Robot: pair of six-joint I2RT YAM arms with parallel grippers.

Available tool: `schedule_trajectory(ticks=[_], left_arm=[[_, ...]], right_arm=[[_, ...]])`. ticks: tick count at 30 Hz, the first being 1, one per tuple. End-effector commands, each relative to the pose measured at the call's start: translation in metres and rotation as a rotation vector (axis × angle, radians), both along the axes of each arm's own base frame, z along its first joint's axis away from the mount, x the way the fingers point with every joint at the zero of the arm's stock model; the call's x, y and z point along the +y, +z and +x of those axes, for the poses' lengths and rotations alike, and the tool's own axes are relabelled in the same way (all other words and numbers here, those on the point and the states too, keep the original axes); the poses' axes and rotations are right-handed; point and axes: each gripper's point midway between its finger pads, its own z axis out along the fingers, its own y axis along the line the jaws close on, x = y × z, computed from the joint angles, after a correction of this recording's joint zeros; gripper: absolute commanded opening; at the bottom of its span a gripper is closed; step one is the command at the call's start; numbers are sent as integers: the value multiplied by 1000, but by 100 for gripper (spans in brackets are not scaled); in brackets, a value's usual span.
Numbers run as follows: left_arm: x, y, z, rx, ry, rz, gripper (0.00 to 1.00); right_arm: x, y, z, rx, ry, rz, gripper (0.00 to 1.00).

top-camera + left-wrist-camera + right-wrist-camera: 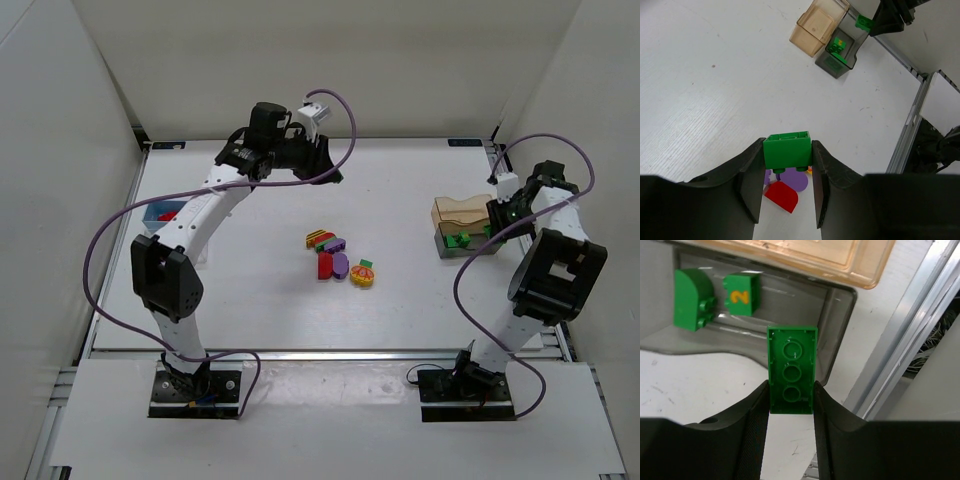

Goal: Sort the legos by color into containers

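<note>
White tabletop (420,300) with plain white walls on three sides forms the work area I monitor.

Containers. On the right side, the amber container (455,208) and the dark-clear container (441,244) stand touching, side by side. The dark-clear container holds two green pieces lying just beside each other: a rounded green block (690,299) and a green block marked 2 (741,294) in yellow. At the left edge, the blue container (150,211) sits partly behind the left arm. It holds something red, probably a block, but the top view is too small for me to confirm.

Held pieces. The left gripper (788,156), raised over the far middle of the table, pinches a green brick (787,149) by its sides, studs pointing back toward the wrist. The right gripper (791,397) clamps a green plate (791,365), underside with three round tubes facing the camera. In the wrist view, its far end overlaps the open top of the dark-clear container.

Loose legos (338,258). These lie clustered at the table centre, well apart from every container: a red rounded piece (325,266), a purple piece (341,264), a yellow-orange round piece (362,274) and a striped piece (320,238).

Surroundings. A purple cable (105,235) loops from each arm. An aluminium rail (900,350) runs just beside the dark-clear container. In the top view, the right arm hides part of both right-hand containers.
</note>
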Motion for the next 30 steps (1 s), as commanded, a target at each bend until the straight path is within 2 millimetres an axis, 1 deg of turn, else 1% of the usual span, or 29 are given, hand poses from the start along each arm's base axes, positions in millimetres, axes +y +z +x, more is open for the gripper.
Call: schedule_trajectory(ticks=[1,3,4,7,10,13,14,18,19,21,22,23,24,25,26,27,28,29,30], left_arm=[[-3,20,-2,-51,-11,-12,20],[-3,18,-1,-49,-13,-11,20],[-4,18,-1,-48,-16,-11,21],[-6,15,0,-43,-17,-9,21],[-9,12,-2,-33,-25,-8,21],[-11,10,-3,-33,-33,-7,21],[-13,10,-2,-35,-36,-7,21],[-14,11,1,-44,-41,-7,21],[-16,8,1,-38,-45,-7,21],[-19,11,2,-45,-53,-12,21],[-22,7,3,-39,-59,-8,21],[-26,12,4,-52,-71,-17,21],[-34,14,0,-55,-98,-25,21],[-42,10,-3,-45,-132,-34,21],[-49,12,-4,-50,-151,-41,21],[-65,21,-12,-69,-192,-59,21],[-76,10,-13,-46,-225,-60,20],[-87,11,-20,-41,-269,-76,20],[-100,9,-18,-44,-295,-88,20]], right_arm=[[-14,13,28,-96,-48,-58,11],[-13,13,35,-117,-43,-74,17],[-12,11,36,-115,-46,-72,22],[-11,12,41,-124,-57,-73,27],[-9,11,45,-126,-60,-59,29],[-9,9,46,-112,-64,-60,34],[-9,7,46,-104,-73,-57,41],[-8,11,45,-112,-70,-63,48],[-8,12,44,-109,-71,-61,50],[-7,18,42,-121,-70,-53,53],[-4,22,41,-129,-65,-38,55],[-3,34,40,-160,-70,-30,57],[0,40,39,-173,-71,-10,62],[3,48,37,-191,-79,27,63],[4,62,37,-220,-87,45,63],[7,81,35,-263,-106,69,63],[9,95,31,-291,-121,117,63],[11,110,29,-326,-132,142,64],[13,133,25,-377,-159,171,64]])
